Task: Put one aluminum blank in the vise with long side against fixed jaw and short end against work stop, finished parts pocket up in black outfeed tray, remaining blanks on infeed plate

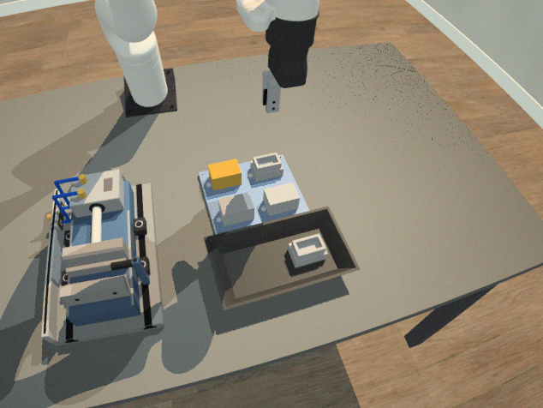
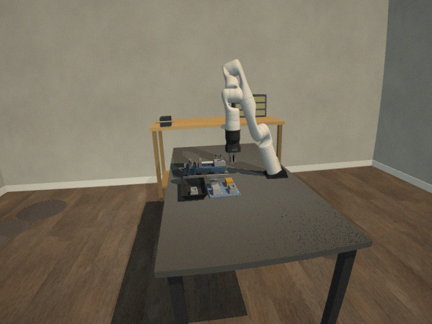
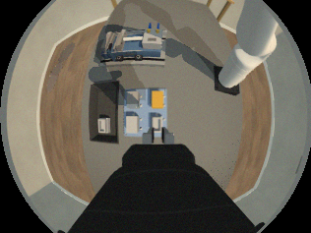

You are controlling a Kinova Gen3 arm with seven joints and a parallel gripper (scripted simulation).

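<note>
My gripper [image 1: 271,99] hangs high above the table, behind the blue infeed plate [image 1: 252,193], and its fingers are open and empty. On the plate lie a yellow brass blank [image 1: 224,173], a finished part with a pocket [image 1: 265,166] and two gray aluminum blanks [image 1: 237,208] [image 1: 281,198]. The black outfeed tray [image 1: 280,256] in front of the plate holds one finished part [image 1: 307,251], pocket up. The vise [image 1: 96,245] stands at the left, with nothing between its jaws. In the wrist view the fingers point down over the plate [image 3: 146,112].
The arm's base [image 1: 149,92] stands at the back left of the table. The vise's blue hoses [image 1: 63,200] are at its far end and the work stop rod [image 1: 122,264] sticks out on its right side. A wooden side table [image 2: 216,122] stands behind the table.
</note>
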